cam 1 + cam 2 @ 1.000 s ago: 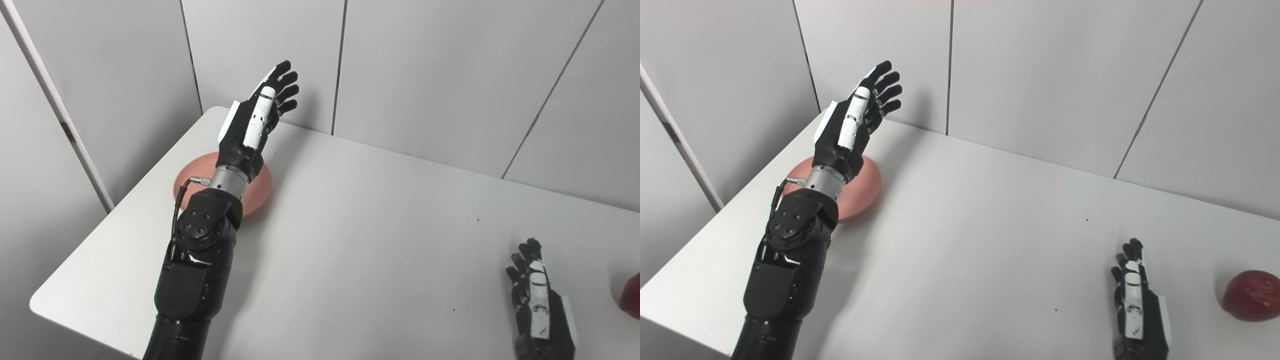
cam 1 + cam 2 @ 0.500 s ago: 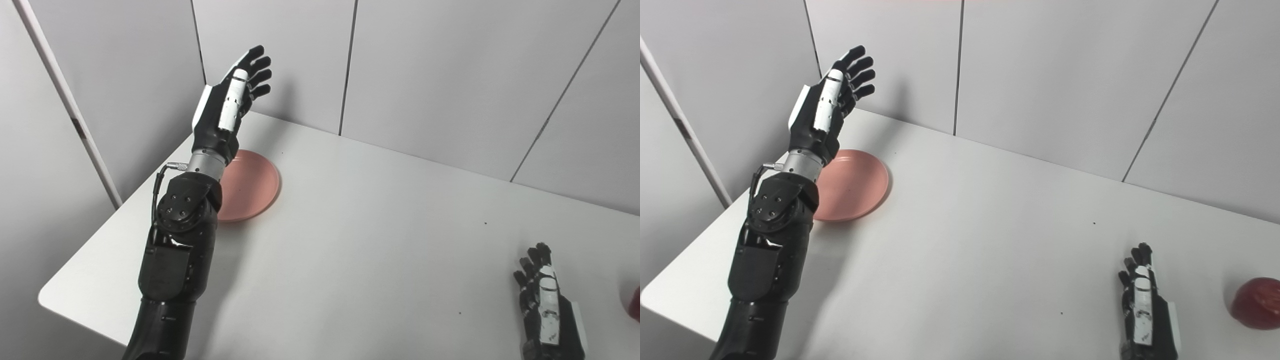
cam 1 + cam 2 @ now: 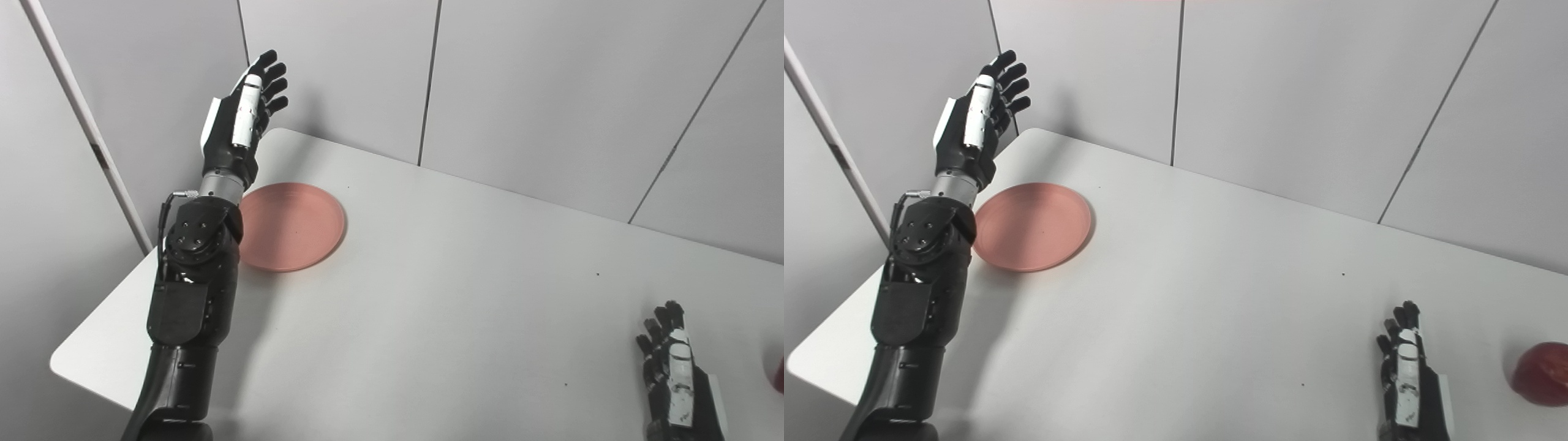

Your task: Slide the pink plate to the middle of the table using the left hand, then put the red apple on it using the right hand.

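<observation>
The pink plate (image 3: 291, 225) lies flat near the table's far left corner. My left hand (image 3: 240, 122) is raised well above the table, to the left of the plate and a little beyond it, open with its fingers apart and holding nothing. The left forearm covers a sliver of the plate's left rim. The red apple (image 3: 1543, 373) sits at the right edge of the table, only a sliver of it in the left eye view. My right hand (image 3: 1409, 380) rests low at the front right, to the left of the apple and apart from it, fingers extended and empty.
The white table (image 3: 441, 294) has a rounded front-left corner and a left edge close beside the left arm. Grey wall panels (image 3: 520, 92) stand right behind the table's far edge and along its left side.
My left arm has swung to the left and up, uncovering the plate. The plate and apple stay put on the table; the camera shifted a little. The right hand has not visibly moved.
</observation>
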Tool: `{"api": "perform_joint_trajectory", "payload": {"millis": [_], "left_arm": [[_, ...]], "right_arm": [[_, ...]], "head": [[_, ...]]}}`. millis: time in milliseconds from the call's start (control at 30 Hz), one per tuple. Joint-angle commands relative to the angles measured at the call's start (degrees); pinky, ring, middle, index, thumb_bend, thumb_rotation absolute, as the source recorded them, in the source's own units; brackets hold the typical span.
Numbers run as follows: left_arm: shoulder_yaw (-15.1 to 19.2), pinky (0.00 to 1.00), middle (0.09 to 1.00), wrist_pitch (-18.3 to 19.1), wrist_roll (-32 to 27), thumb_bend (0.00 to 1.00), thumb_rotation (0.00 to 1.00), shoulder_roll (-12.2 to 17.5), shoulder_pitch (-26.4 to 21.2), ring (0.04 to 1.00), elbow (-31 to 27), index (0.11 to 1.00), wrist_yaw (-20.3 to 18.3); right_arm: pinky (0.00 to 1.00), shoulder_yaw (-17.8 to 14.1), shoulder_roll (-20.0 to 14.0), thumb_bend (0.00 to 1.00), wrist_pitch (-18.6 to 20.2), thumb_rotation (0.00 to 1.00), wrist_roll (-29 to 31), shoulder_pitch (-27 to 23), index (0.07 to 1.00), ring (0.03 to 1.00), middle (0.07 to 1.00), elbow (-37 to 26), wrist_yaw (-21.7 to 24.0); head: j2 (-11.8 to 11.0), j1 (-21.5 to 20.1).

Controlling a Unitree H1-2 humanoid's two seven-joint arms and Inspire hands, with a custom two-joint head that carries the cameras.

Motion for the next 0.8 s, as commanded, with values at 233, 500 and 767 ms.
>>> {"api": "perform_joint_trajectory", "payload": {"millis": [233,500,767], "left_arm": [[2.10,0.89,0.892,-4.05,-3.81,0.37,1.00,3.70,-1.57,0.895,3.60,0.868,-2.11],[3.43,0.88,0.898,-5.09,-5.94,0.38,1.00,5.71,-0.63,0.896,8.00,0.874,-3.15],[4.74,0.89,0.889,-5.20,-6.73,0.34,1.00,6.33,0.62,0.892,10.13,0.864,-3.24]], "right_arm": [[1.00,-0.41,-0.50,0.12,-0.35,1.00,0.13,-0.60,1.000,1.000,1.000,-1.86,0.21],[1.00,-0.27,-0.42,0.13,-0.30,1.00,-0.26,-0.55,1.000,1.000,1.000,-2.08,0.02],[1.00,-0.45,-0.50,0.11,-0.17,1.00,0.41,-0.35,1.000,1.000,1.000,-2.64,0.24]], "head": [[-0.02,0.60],[-0.15,0.69],[-0.06,1.08]]}}
